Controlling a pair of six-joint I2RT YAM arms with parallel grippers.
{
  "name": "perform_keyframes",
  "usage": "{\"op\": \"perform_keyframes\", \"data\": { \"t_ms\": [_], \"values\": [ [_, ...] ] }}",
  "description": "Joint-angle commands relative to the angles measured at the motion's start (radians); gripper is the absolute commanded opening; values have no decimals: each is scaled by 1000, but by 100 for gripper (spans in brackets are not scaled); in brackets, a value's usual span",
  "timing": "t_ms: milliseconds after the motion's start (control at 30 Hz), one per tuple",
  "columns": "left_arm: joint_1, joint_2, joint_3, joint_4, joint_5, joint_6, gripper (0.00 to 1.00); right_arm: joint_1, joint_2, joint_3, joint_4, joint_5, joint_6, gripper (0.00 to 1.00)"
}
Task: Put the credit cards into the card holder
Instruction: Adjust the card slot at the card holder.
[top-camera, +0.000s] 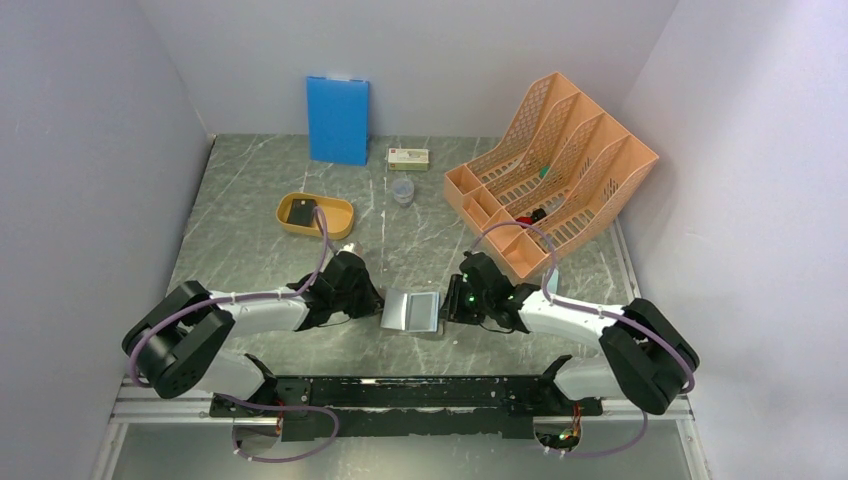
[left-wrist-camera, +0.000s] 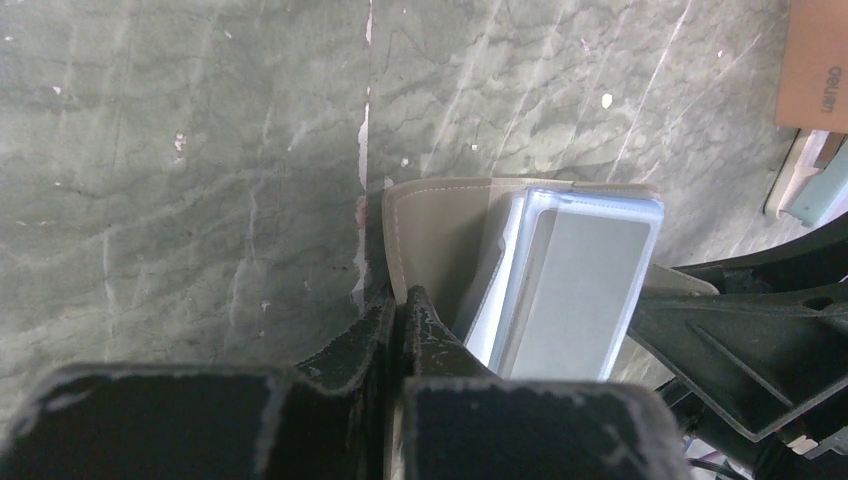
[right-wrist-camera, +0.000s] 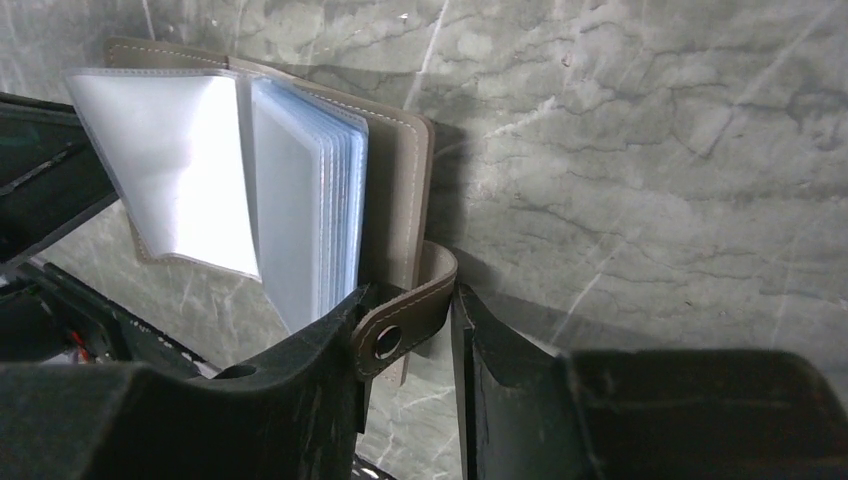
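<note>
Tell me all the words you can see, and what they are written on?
"deli", sideways and faint, my best guess: on the orange file rack.
On the small box at the back: print too small to read.
On the card holder: no words seen.

From above, my own wrists cover my fingertips. The card holder's (left-wrist-camera: 437, 235) near edge slips behind my left gripper (left-wrist-camera: 400, 300) and off the picture's bottom. The credit cards (top-camera: 301, 212) in the yellow tray (top-camera: 348, 216) make one dark blot — too small to count.
</note>
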Motion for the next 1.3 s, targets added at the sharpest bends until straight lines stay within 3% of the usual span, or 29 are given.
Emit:
{"op": "perform_keyframes", "data": {
  "t_ms": [0, 100, 300, 400, 500, 600, 667, 800, 1000, 1100, 1167, 1267],
  "values": [
    [-7, 42, -43, -61, -34, 11, 5, -7, 18, -20, 89, -76, 11, 36],
    [-7, 51, -48, -50, -25, 10, 5, -7, 35, -24, 139, -121, 14, 35],
    [-7, 36, -30, -92, -23, 21, 5, -8, -19, -13, 142, -113, 7, 2],
    [-8, 14, 1, -145, -62, 41, 5, -7, -42, 9, 106, -97, -18, 0],
    [-7, -18, 28, -209, -89, 63, 27, -7, -56, 26, 71, -88, -38, 0],
    [-6, -58, 52, -262, -116, 78, 58, -7, -57, 34, 67, -94, -49, 0],
    [-7, -77, 76, -307, -142, 89, 68, -6, -51, 36, 70, -94, -52, 0],
    [-6, -129, 118, -402, -190, 106, 76, -6, -35, 42, 77, -95, -52, 0],
    [-7, -257, 176, -489, -255, 149, 79, -7, -47, 60, 77, -106, -59, 0],
    [-42, -296, 232, -517, -282, 198, 91, -6, -52, 72, 82, -130, -65, 0],
    [-72, -305, 256, -495, -255, 235, 91, -6, -54, 81, 83, -140, -68, 0],
    [-81, -301, 238, -338, -123, 283, 90, -5, -50, 92, 82, -141, -72, 0]
  ]
}}
